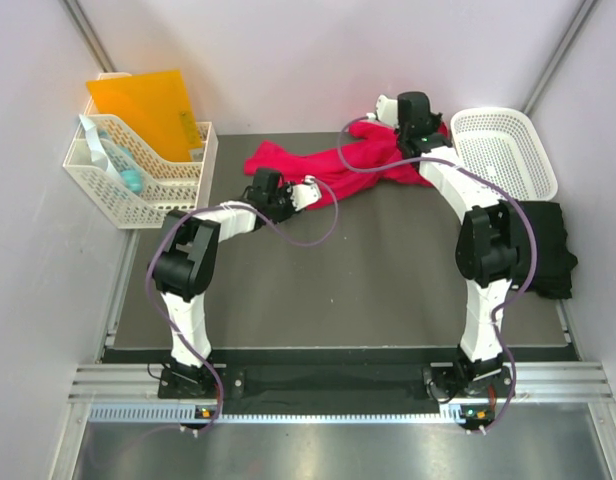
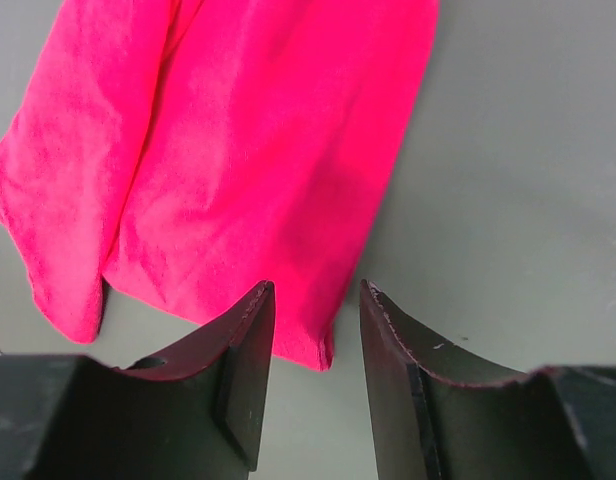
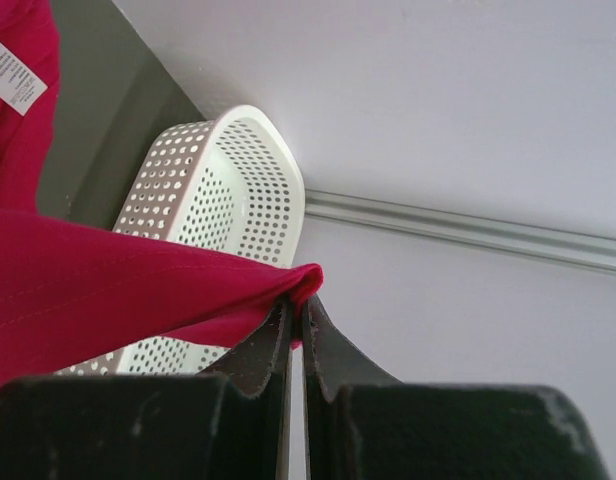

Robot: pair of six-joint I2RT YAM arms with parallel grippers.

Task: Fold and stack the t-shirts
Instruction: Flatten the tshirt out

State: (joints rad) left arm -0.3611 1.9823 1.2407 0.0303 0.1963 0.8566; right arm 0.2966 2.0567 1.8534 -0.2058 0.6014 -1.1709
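While my right gripper pinches the red t-shirt, my open left gripper must next grasp its hem to spread it.

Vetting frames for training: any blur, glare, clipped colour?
Top external: sharp, even light, black shirt a detail-less blob. Left wrist: red shirt near-clipped, weave lost; left fingers underexposed. Right wrist: basket sharp, right fingers dark and soft up close.
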